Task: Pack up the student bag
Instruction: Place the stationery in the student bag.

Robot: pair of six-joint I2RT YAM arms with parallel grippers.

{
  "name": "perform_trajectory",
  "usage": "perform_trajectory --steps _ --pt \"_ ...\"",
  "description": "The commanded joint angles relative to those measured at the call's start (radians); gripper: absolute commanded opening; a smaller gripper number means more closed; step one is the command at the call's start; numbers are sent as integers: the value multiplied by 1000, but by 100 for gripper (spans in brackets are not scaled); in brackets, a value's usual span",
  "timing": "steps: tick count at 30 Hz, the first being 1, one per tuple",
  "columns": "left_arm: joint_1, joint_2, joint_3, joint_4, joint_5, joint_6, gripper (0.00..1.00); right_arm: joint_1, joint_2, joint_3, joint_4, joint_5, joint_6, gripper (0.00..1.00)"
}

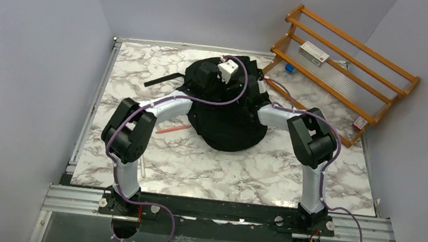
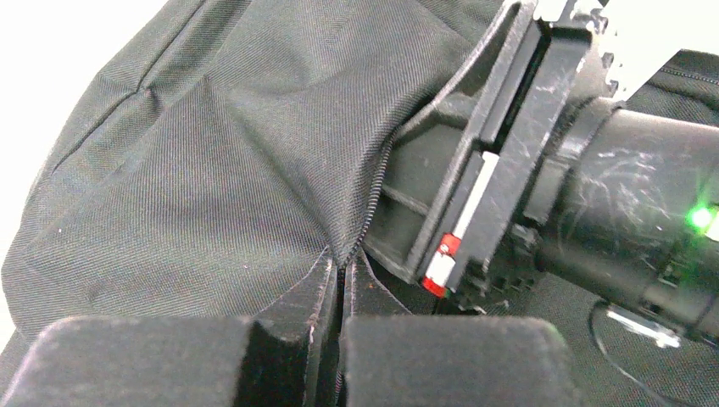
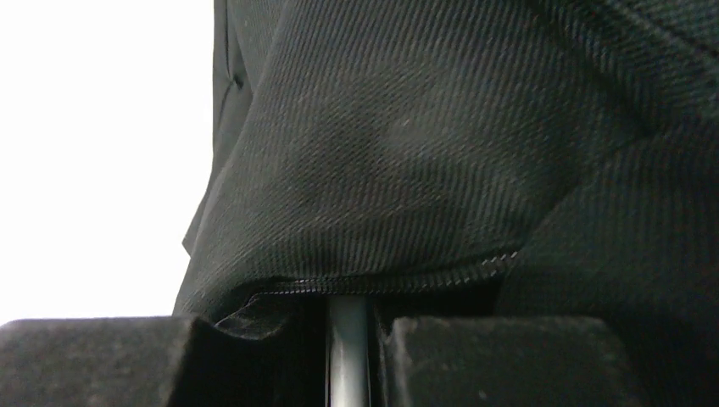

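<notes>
From above, the student bag [image 1: 226, 128] lies on the table [image 1: 224, 171], midway between the side edges and nearer the far edge. My left arm [image 1: 138, 127] and right arm [image 1: 313, 138] are both bent over its top. It is slumped, soft cloth. I judge it light but floppy, so it will sag wherever I am not holding it.

Through the left wrist camera, the left gripper [image 2: 342, 284] is pressed together, pinching the bag's flap at the zip edge [image 2: 373, 195], which tents up from the pinch. That sewn edge looks like the firmest hold; plain weave would likely slip. The right arm pushes in under the flap just beside it.

Through the right wrist camera, the right gripper [image 3: 348, 326] has its jaws narrowly apart, with a slim grey bar [image 3: 348, 356] between them and the bag's hem [image 3: 381, 281] lying across. I cannot tell whether anything is clamped.
</notes>
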Motion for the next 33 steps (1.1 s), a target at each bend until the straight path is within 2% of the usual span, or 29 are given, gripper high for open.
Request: perform_trajectory --steps 1,6,7,11,17,23,33 --pt "-13 -57 30 20 73 -10 0 1 45 87 -57 154 101 1" --pt "-13 -53 32 20 80 -14 0 1 92 157 -38 166 95 1" --pt "-13 -51 32 20 81 -14 0 1 103 175 -29 154 73 3" --pt "-13 -49 33 17 75 -11 0 3 95 151 11 132 19 28" --pt "-13 -42 45 0 70 -8 0 3 4 28 71 167 -114 46" --pt "-13 -39 49 -8 58 -7 0 3 -123 -108 120 181 -243 52" --pt "-13 -34 53 -9 46 -15 0 3 -424 -361 118 236 -404 51"
